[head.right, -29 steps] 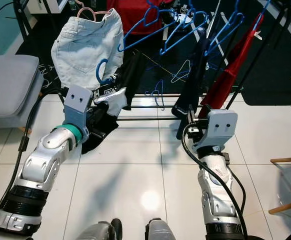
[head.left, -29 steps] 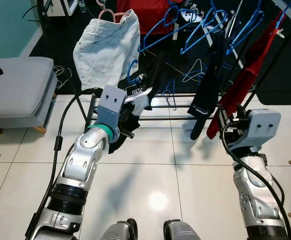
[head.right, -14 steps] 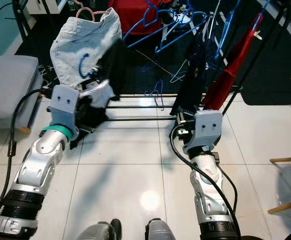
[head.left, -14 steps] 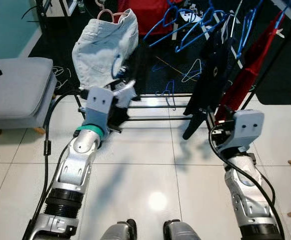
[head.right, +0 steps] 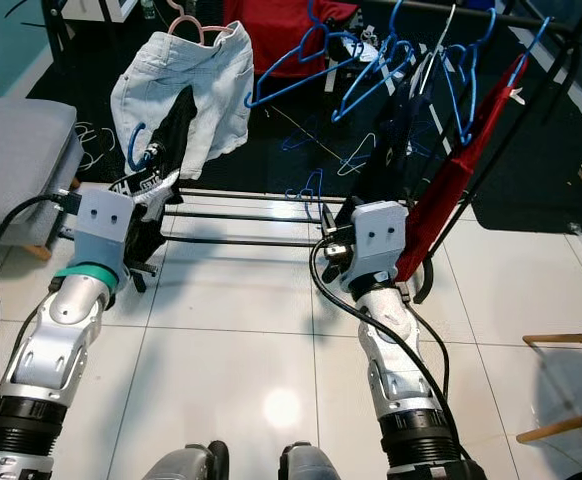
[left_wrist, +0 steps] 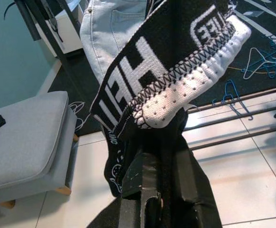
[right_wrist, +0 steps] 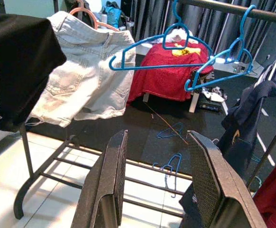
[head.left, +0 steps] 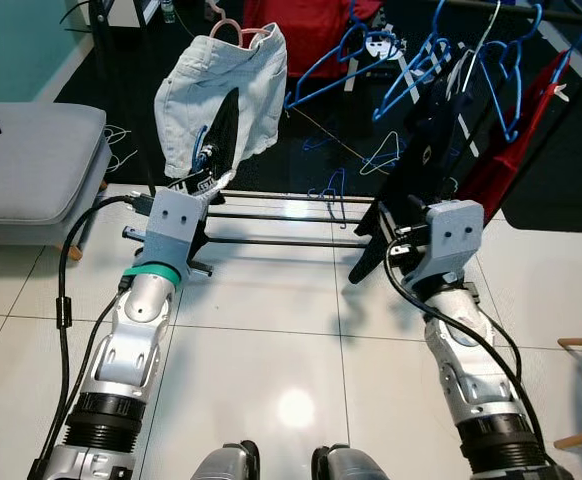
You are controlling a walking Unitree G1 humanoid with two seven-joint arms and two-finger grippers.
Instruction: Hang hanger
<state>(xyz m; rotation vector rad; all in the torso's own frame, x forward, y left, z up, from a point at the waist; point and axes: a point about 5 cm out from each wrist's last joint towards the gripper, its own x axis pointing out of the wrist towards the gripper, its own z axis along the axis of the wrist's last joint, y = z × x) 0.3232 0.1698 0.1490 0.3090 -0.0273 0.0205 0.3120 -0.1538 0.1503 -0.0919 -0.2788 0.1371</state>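
Observation:
My left gripper (head.left: pixel 204 180) is shut on a blue hanger (head.left: pixel 199 148) that carries a black garment (head.left: pixel 223 122) with a white-lettered waistband (left_wrist: pixel 176 57). It holds them up just in front of the pale denim shorts (head.left: pixel 226 85), which hang on a pink hanger. The cloth covers the fingertips in the left wrist view. My right gripper (right_wrist: pixel 157 185) is open with nothing between its fingers, low in front of the rack beside a dark hanging garment (head.left: pixel 426 130). The black top rail (right_wrist: pixel 223 9) carries several blue hangers (right_wrist: pixel 142 50).
A red garment (head.left: pixel 511 140) hangs at the right end of the rack. The rack's low bars (head.left: pixel 281 215) cross just beyond both wrists. Loose blue hangers (head.left: pixel 391 155) lie on the dark floor behind. A grey bench (head.left: pixel 31 160) stands at the left.
My left arm has swung left, so the black garment now stands up against the denim shorts. My right arm has shifted left, closer to the dark garment.

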